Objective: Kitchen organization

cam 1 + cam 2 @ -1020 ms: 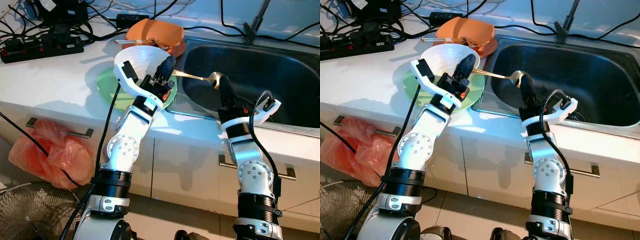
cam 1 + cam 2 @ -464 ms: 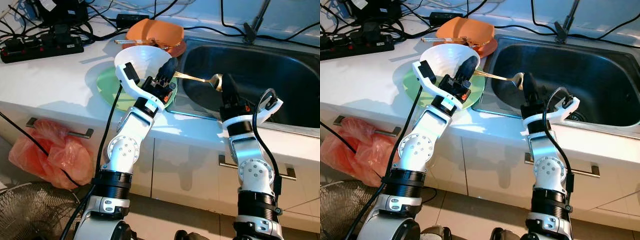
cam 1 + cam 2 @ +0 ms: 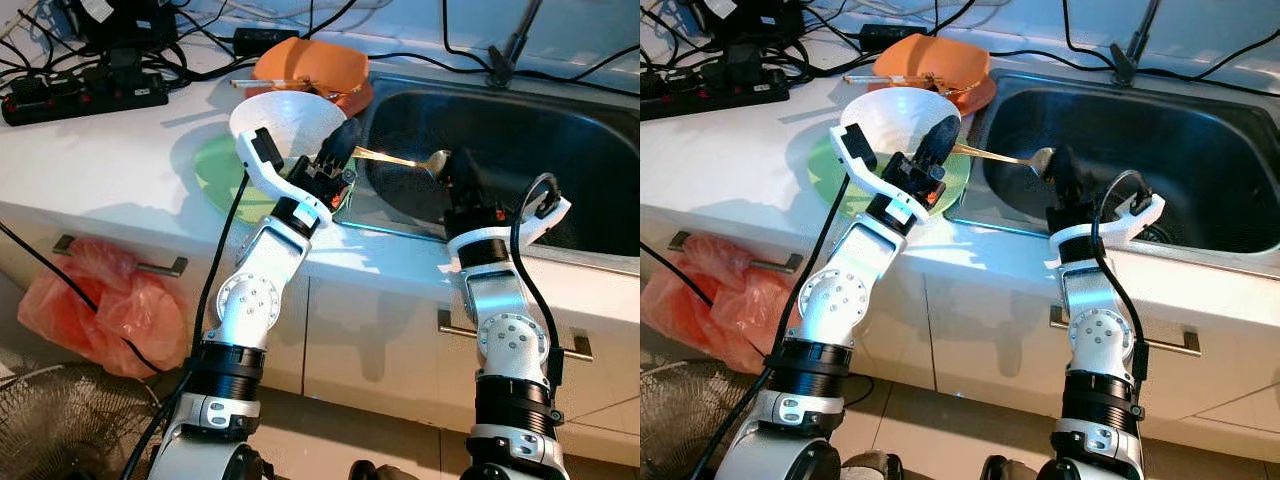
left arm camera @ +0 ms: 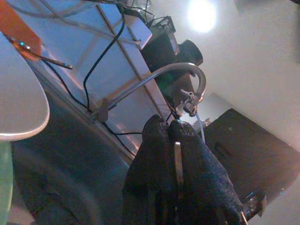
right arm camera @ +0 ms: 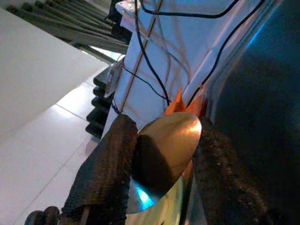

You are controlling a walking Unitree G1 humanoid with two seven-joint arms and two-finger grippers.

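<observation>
A gold spoon point(image 3: 395, 158) is held level over the left end of the steel sink point(image 3: 560, 150). My left gripper point(image 3: 343, 140) is shut on its handle point(image 4: 178, 159), in front of the white bowl point(image 3: 285, 118) that sits on a green plate point(image 3: 222, 172). My right gripper point(image 3: 452, 172) has reached the spoon's bowl point(image 5: 166, 147). In the right wrist view the bowl lies between the two spread fingers point(image 5: 105, 168); I cannot tell whether they press on it.
Orange dishes point(image 3: 305, 65) with chopsticks lie behind the white bowl. A power strip point(image 3: 80, 95) and cables crowd the counter's back left. A faucet point(image 4: 159, 77) rises behind the sink. An orange plastic bag point(image 3: 95, 300) hangs from a drawer handle below.
My right gripper has shifted slightly right, still at the spoon's bowl. My left gripper has shifted slightly right, carrying the spoon further over the sink.
</observation>
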